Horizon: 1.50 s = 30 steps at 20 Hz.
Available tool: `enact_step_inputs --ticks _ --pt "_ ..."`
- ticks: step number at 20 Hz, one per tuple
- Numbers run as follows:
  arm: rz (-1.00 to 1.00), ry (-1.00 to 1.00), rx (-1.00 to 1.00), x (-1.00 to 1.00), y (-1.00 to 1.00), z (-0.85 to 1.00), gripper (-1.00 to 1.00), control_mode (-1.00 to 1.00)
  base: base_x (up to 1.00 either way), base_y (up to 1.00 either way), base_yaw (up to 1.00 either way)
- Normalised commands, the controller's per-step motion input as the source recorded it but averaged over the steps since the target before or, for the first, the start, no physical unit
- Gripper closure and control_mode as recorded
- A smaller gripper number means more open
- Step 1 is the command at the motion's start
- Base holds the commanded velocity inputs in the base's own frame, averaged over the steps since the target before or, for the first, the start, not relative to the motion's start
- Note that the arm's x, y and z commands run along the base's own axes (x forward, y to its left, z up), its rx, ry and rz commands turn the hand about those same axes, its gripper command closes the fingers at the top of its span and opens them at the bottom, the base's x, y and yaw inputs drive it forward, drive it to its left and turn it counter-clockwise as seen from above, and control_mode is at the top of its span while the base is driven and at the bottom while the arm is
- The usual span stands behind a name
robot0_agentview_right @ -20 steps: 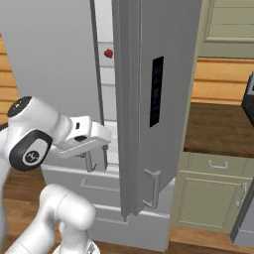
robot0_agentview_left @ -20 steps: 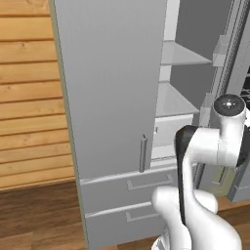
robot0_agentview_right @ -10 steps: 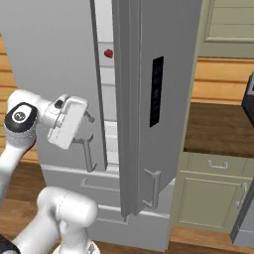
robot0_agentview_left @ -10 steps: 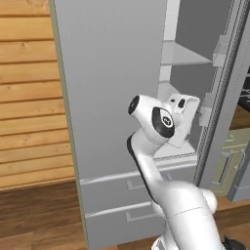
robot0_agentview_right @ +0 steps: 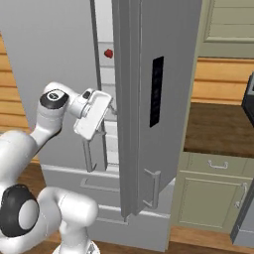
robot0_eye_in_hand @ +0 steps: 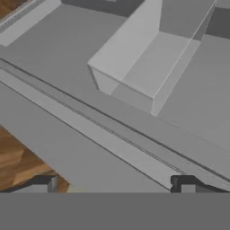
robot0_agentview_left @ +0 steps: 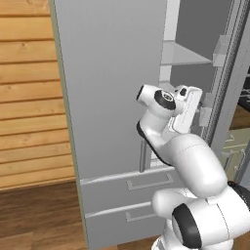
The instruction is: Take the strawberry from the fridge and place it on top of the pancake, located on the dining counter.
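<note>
Reaching into the tall light-grey double-door fridge (robot0_agentview_left: 112, 97), the white arm's two-finger gripper (robot0_eye_in_hand: 117, 183) stands spread wide with nothing between its dark fingertips (robot0_eye_in_hand: 41, 183), while the tiny bright red strawberry (robot0_agentview_right: 108, 53) sits on an upper shelf above the hand.

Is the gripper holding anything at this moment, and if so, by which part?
Nothing is held. The gripper is open, its fingers wide apart with only grey fridge surfaces beyond them. The tiny red strawberry sits untouched on a fridge shelf.

I see the tall grey fridge (robot0_agentview_right: 149, 99) with one door open; the small red strawberry (robot0_agentview_right: 107, 53) sits on an inside shelf.
</note>
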Motion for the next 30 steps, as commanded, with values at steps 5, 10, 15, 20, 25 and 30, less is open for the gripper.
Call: enact_step_inputs --ticks 5,10,15,20,25,30 --pt "0.00 0.00 0.02 0.09 -0.59 0.00 -1.00 -1.00 0.00 0.00 0.00" --pt "0.00 -0.04 0.00 -0.14 -0.92 -0.06 -1.00 -1.00 0.00 0.00 0.00" --pt "0.03 -0.11 0.02 -0.32 -0.97 -0.01 -1.00 -1.00 0.00 0.00 0.00" --pt "0.08 -0.12 0.09 -0.29 -0.88 0.00 -1.00 -1.00 0.00 0.00 0.00" --pt "0.05 -0.04 0.10 -0.02 -0.52 0.00 -1.00 -1.00 0.00 0.00 0.00" --pt "0.00 0.00 0.01 0.00 0.07 0.00 -1.00 -1.00 0.00 0.00 0.00"
